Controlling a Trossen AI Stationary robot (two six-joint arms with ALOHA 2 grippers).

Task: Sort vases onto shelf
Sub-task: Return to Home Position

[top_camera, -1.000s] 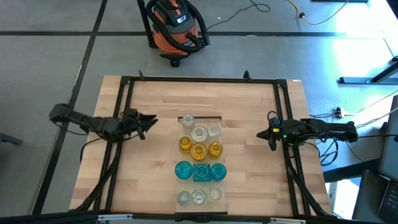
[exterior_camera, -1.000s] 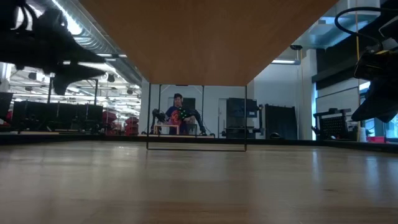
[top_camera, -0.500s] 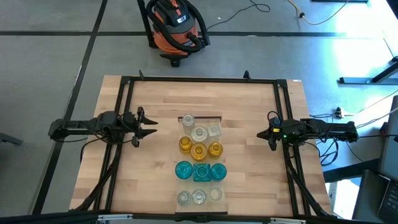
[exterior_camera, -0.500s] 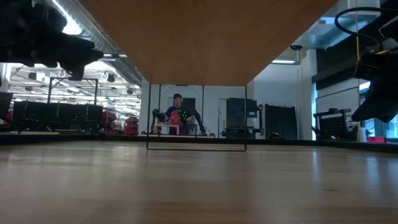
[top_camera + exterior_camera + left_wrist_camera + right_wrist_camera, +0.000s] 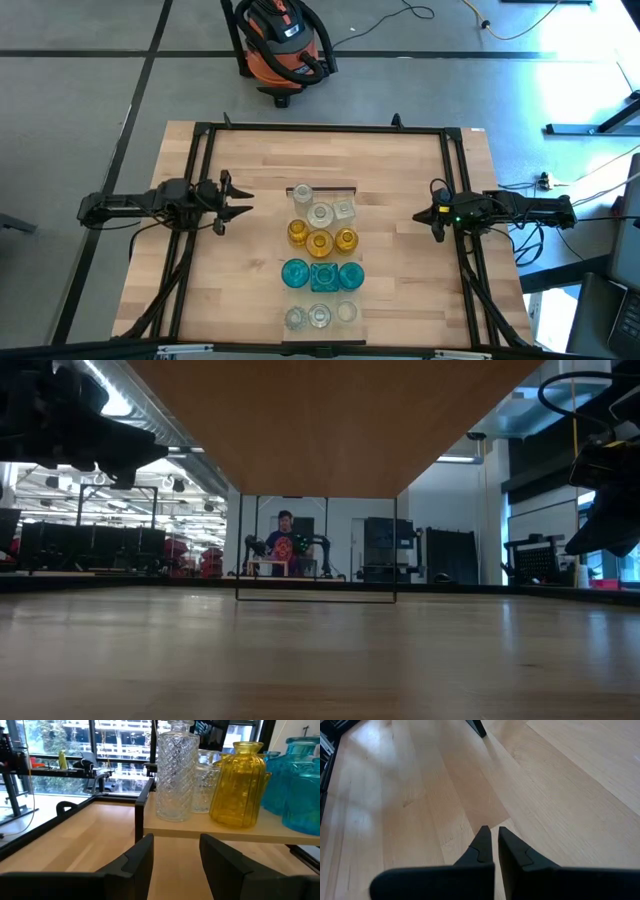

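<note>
The left arm (image 5: 140, 205) lies long and flat over the left side of the worktop (image 5: 400, 165) and reaches in toward the middle. The left tool (image 5: 236, 203) at its tip points at the shelf (image 5: 180, 830). Its two fingers (image 5: 140, 857) are partly open and hold nothing. It hangs up off the wood, near the shelf, and touches no vase.

The right arm (image 5: 520, 208) lies the same way over the right side. The right tool (image 5: 427, 215) also points at the middle, well apart from the shelf. Its fingers (image 5: 481, 847) are almost together, with only a thin slit between them. Nothing is in them.

There is bare wood on both sides of the shelf, between it and each tool. A black frame (image 5: 320, 128) runs around the edge of the worktop.

The shelf sits in the middle of the worktop, with a thin black bar (image 5: 322, 186) at one end. All the vases stand on it in rows of three. At the bar end are three clear vases (image 5: 321, 213). Next come three yellow vases (image 5: 320, 242), then three teal vases (image 5: 323, 276). Three more clear ones stand at the other end. That makes six clear, three yellow and three teal, twelve in all.
</note>
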